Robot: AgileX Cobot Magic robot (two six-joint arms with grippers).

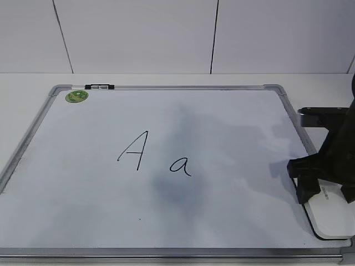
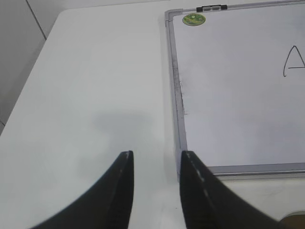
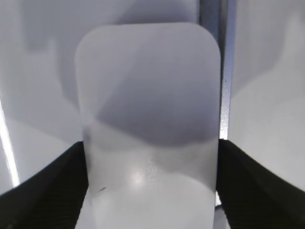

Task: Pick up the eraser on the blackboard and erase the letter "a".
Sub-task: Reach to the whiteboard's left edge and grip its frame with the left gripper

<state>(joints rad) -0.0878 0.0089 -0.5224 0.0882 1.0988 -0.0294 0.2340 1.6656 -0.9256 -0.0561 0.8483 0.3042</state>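
The blackboard (image 1: 222, 122) lies flat on the table, with a capital "A" (image 1: 134, 149) and the letter "a" (image 1: 181, 165) near its middle. The white eraser (image 1: 333, 216) lies at the board's lower right, over the frame. My right gripper (image 1: 321, 180) is down on it, well to the right of the "a". In the right wrist view both black fingers (image 3: 151, 148) press the long sides of the eraser (image 3: 147, 95). My left gripper (image 2: 155, 155) is open and empty above the table, just left of the blackboard's (image 2: 238, 95) near corner.
A round green sticker (image 1: 76, 96) and a small black-and-silver clip (image 1: 100, 87) sit at the board's far left corner. A white wall stands behind the table. Bare white tabletop (image 2: 95, 95) lies left of the board.
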